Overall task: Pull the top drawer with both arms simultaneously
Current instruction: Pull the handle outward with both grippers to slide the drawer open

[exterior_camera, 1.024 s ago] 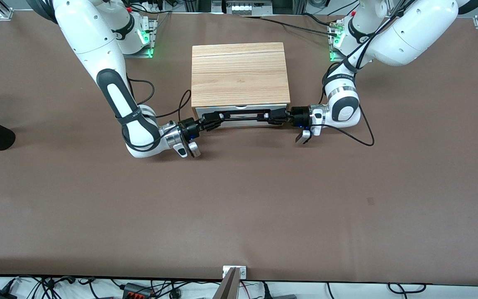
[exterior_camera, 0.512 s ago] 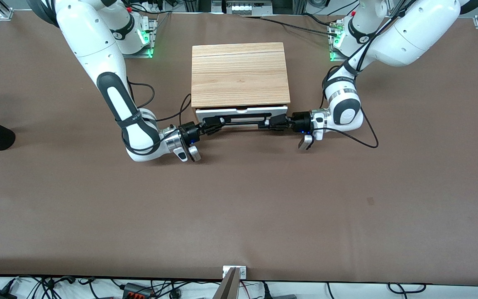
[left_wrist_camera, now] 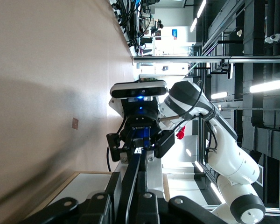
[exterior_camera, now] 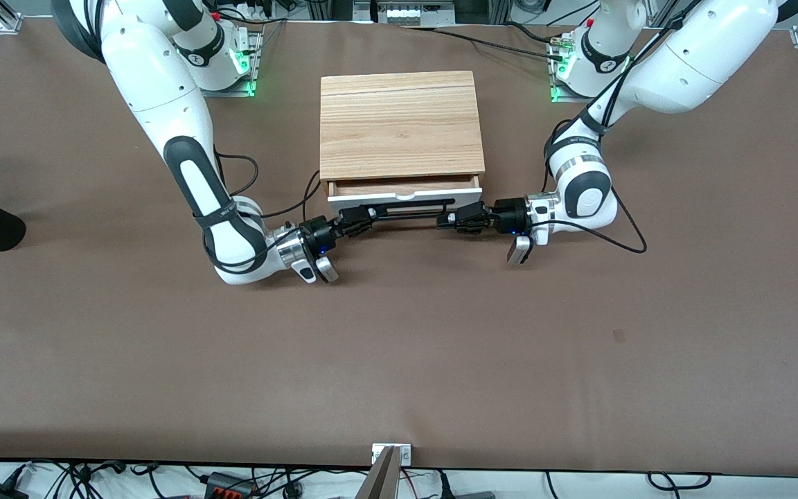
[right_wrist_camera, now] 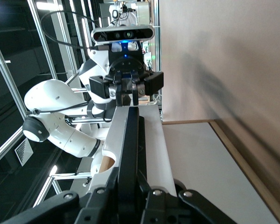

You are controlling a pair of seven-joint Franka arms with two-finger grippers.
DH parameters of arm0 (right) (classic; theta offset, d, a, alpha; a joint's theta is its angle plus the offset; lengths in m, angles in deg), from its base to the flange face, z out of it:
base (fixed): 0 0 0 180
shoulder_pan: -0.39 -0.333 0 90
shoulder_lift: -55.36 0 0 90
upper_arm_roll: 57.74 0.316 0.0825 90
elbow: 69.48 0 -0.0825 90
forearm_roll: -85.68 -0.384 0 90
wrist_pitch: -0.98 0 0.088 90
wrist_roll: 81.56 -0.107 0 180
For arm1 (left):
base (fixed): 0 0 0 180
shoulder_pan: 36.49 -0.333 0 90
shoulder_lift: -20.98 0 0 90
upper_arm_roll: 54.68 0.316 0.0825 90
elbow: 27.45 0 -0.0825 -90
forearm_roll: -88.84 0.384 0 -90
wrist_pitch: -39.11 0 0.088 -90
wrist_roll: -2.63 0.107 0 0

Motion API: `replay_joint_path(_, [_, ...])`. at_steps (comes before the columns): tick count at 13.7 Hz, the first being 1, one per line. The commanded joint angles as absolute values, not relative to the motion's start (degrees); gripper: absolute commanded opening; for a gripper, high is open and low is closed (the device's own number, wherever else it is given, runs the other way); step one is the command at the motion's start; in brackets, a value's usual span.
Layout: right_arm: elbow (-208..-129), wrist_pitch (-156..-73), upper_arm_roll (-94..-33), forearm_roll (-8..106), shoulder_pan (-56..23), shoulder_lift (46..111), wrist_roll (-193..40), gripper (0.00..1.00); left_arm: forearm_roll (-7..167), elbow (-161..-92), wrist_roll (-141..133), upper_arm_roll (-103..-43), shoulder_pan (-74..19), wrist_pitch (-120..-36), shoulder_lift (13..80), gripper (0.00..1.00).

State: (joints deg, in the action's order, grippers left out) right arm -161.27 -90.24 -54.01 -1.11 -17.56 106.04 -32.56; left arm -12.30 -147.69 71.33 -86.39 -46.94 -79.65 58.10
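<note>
Near the middle of the table's top edge, the top drawer [exterior_camera: 404, 196] has slid farther out of the wooden cabinet [exterior_camera: 399, 125] than it was half a second ago. A strip of light wood inside it shows now, where only a thin dark gap showed before. Both arms have moved a little toward the front camera with it. The right gripper [exterior_camera: 357, 220] is closed on the long black handle [exterior_camera: 409, 206] at the end toward the right arm. The drawer front is white, with a small notch in its top edge. The left gripper [exterior_camera: 460, 217] is closed on the handle at the end toward the left arm.
</note>
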Motion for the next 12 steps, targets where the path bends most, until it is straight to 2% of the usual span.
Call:
replay_joint_path(1, [-155.1, -92.7, -54.1, -3.0, -17.0, 110.1, -34.1, 0.03, -11.2, -147.9, 70.4, -86.5, -46.6, -80.1, 57.7, 0.21])
replay_joint_path(3, [-153.4, -93.1, -54.1, -3.0, -16.9, 111.2, -34.1, 0.03, -11.2, -147.6, 70.4, -86.5, -46.4, -80.1, 58.1, 0.22])
replay_joint_path(7, [-150.5, -94.5, -54.1, -3.0, -16.5, 112.8, -34.1, 0.03, -10.9, -146.1, 70.7, -86.4, -46.4, -80.1, 59.5, 0.33])
replay_joint_path(12, [-148.8, -96.5, -54.1, -2.9, -16.5, 113.7, -34.0, 0.03, -7.7, -145.9, 72.1, -86.4, -47.4, -79.5, 60.7, 0.39])
